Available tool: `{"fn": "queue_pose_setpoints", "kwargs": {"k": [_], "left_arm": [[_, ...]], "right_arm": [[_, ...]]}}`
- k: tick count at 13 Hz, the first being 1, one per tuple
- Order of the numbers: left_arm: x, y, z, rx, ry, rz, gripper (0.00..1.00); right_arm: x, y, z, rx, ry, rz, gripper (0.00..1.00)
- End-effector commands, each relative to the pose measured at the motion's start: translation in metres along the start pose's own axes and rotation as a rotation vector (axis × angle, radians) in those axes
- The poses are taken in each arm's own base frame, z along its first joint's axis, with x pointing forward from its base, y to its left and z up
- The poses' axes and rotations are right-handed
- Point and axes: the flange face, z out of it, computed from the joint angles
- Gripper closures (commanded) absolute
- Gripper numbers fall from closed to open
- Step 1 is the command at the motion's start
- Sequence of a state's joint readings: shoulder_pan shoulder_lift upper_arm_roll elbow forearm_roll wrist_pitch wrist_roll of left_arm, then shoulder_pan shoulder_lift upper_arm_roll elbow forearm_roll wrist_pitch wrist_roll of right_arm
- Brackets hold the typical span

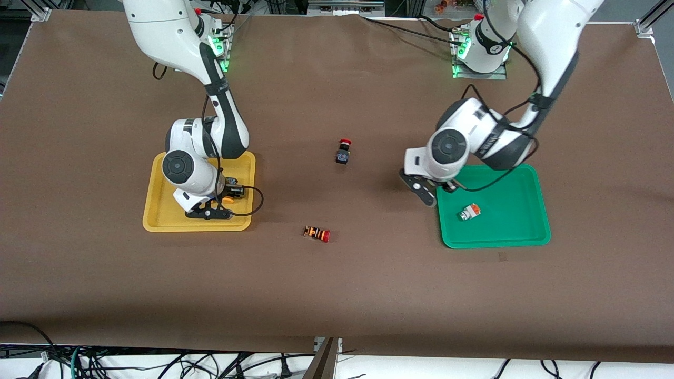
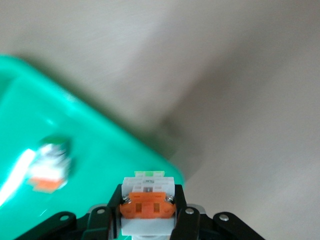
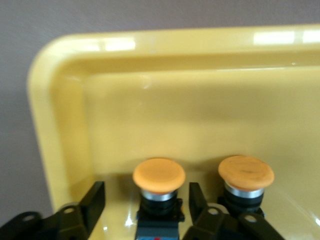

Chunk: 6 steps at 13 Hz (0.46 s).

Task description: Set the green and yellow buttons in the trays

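Observation:
My right gripper (image 1: pixel 224 200) is down in the yellow tray (image 1: pixel 158 221), open, its fingers apart on either side of a black-bodied button with an orange-yellow cap (image 3: pixel 159 176). It rests on the tray floor (image 3: pixel 150 115) between the jaws of that gripper (image 3: pixel 145 195). A second yellow-capped button (image 3: pixel 246 172) sits just beside it, outside the fingers. My left gripper (image 1: pixel 447 185) hangs over the green tray's (image 1: pixel 516 231) edge nearest the table's middle. In its wrist view the gripper (image 2: pixel 149 194) is shut on a white-and-silver switch with an orange block (image 2: pixel 148 207). Another such switch (image 1: pixel 468 211) lies in the green tray (image 2: pixel 30 110).
A black-bodied switch with a red cap (image 1: pixel 343 151) stands at the table's middle. An orange-striped switch with a red cap (image 1: pixel 317 233) lies nearer to the front camera, between the two trays. Brown table surface surrounds both trays.

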<state>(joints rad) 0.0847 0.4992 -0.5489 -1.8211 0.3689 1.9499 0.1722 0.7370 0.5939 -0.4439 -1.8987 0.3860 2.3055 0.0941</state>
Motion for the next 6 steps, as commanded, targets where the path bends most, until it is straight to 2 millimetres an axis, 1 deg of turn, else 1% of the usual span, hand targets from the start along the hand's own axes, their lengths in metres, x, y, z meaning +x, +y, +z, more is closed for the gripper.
{"fn": "queue_pose_setpoints", "kwargs": {"k": [1, 2, 3, 4, 5, 6], "left_arm": [[-0.030, -0.064, -0.002, -0.002, -0.010, -0.094, 1.00], [-0.047, -0.102, 0.003, 0.006, 0.014, -0.142, 1.00], [-0.054, -0.125, 0.016, 0.015, 0.061, -0.167, 1.00], [-0.071, -0.157, 0.032, 0.006, 0.084, -0.214, 1.00], [-0.082, -0.177, 0.049, -0.024, 0.081, -0.216, 1.00], [-0.083, -0.180, 0.058, -0.033, 0.089, -0.200, 1.00]], "right_arm": [[-0.001, -0.013, -0.057, 0.071, -0.013, 0.033, 0.07], [-0.003, -0.014, -0.077, 0.092, -0.010, 0.028, 0.04], [-0.006, -0.014, -0.101, 0.109, 0.002, 0.019, 0.02], [-0.010, -0.008, -0.120, 0.119, -0.004, 0.016, 0.01], [-0.016, -0.008, -0.140, 0.115, -0.005, 0.002, 0.01], [-0.021, -0.005, -0.164, 0.107, 0.017, -0.003, 0.01]]}}
